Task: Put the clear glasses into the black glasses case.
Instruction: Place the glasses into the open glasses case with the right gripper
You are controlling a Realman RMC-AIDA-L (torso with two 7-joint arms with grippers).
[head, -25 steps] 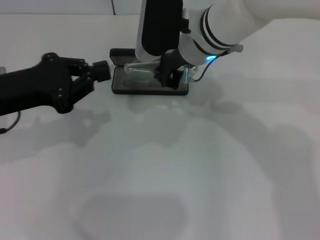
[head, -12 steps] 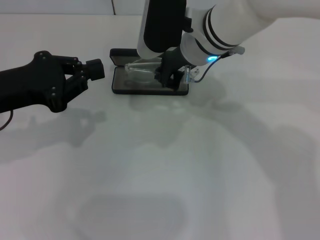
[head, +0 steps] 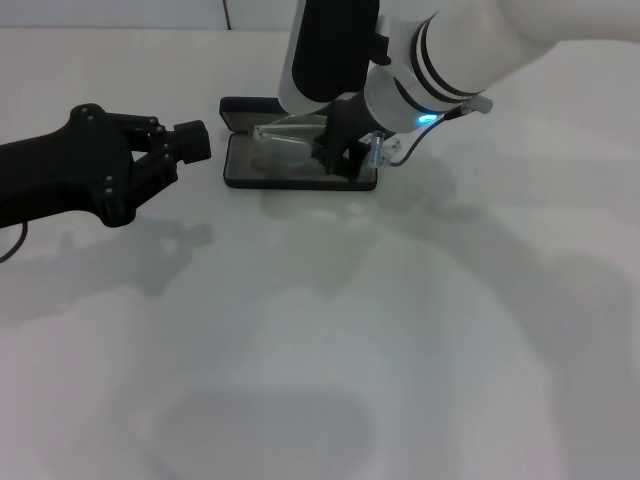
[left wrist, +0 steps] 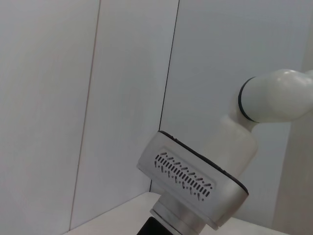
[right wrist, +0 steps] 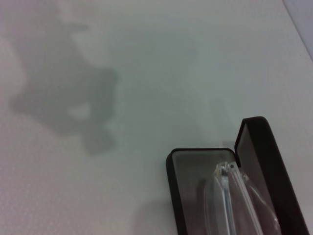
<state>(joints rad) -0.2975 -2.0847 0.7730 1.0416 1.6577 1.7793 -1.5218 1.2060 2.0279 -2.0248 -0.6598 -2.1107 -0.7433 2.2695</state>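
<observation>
The black glasses case (head: 245,172) lies open at the far middle of the table, its lid (head: 243,110) standing up behind it. The clear glasses (head: 283,140) hang tilted just above the case's tray, one end raised. My right gripper (head: 338,152) is shut on that raised end, over the right half of the case. In the right wrist view the clear glasses (right wrist: 230,200) hang over the grey-lined black glasses case (right wrist: 177,191). My black left gripper (head: 193,142) hovers just left of the case, shut and holding nothing, a short gap from its edge.
The white table (head: 320,330) stretches bare toward me, crossed only by arm shadows. A wall with panel seams (left wrist: 166,93) stands behind the table. The left wrist view shows the right arm's white wrist (left wrist: 195,181) against it.
My left gripper has drawn back to the left, away from the case's edge. The right gripper and the glasses have barely moved.
</observation>
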